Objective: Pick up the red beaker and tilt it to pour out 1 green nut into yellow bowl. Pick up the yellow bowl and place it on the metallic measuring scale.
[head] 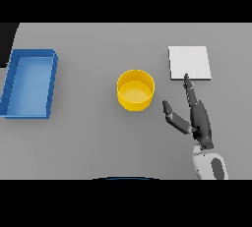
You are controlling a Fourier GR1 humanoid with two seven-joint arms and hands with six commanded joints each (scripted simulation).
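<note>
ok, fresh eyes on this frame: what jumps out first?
The yellow bowl at the table's centre grabs the eye first, and nothing shows inside it. Next, the blue tray at the far left and the pale square scale at upper right. The right hand lies open between bowl and scale, fingertips at the scale's near edge; no red beaker is in view.

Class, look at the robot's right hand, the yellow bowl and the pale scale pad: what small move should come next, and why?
Probably the right hand should stay where it is for now, as the nut must first be poured into the yellow bowl. The hand is open, holds nothing and sits apart from the bowl, with its fingertips near the scale. The bowl stands off the scale, and no red beaker shows in this view.
</note>
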